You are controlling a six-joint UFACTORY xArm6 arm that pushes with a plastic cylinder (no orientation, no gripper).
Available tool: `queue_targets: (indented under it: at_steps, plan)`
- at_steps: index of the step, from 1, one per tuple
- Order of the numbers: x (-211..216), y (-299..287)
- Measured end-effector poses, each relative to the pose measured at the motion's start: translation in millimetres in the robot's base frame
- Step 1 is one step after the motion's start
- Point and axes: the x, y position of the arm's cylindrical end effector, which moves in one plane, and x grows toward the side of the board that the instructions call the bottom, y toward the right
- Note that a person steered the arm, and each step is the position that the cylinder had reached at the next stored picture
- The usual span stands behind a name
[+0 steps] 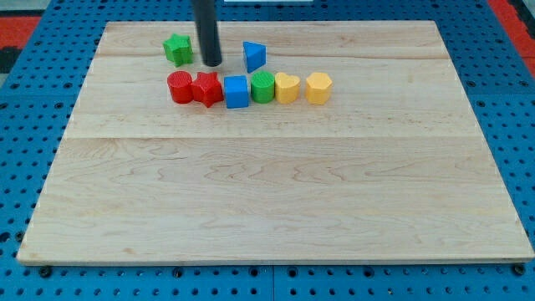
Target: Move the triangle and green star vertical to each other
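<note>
Here, the pale wooden board [276,201] lies on a blue perforated table [25,125] and fills most of the view. The straight dark rod [206,29] comes down from the view's top, and my tip [212,63] stands on the board; the arm has no claw, so there is nothing that opens, closes or holds.

I take the blue cube [236,91] as landmark. It sits in the middle of a row of six blocks that touch or nearly touch each other. To its left come the red star-like block [207,88] and then the red cylinder [180,87]. To its right come the green round block [262,86], the yellow heart-like block [287,87] and the yellow hexagon block [318,86].

The blue triangle [254,56] is above the cube, slightly to the right, apart from the row. The green star [177,49] is above and to the left of the cube. My tip is above-left of the cube, between the star and the triangle, touching neither.
</note>
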Motion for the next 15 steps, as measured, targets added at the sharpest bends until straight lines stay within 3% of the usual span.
queue_targets:
  at_steps: [1, 2, 3, 5, 6, 8, 9, 10, 11, 12, 13, 15]
  plan:
    - [17, 84]
    - [-11, 147]
    - [-36, 94]
    - [-54, -83]
    - [-37, -74]
    - [-47, -62]
    - [-27, -105]
    - [-14, -111]
    - [-36, -71]
    - [-26, -40]
    - [11, -88]
    - [24, -124]
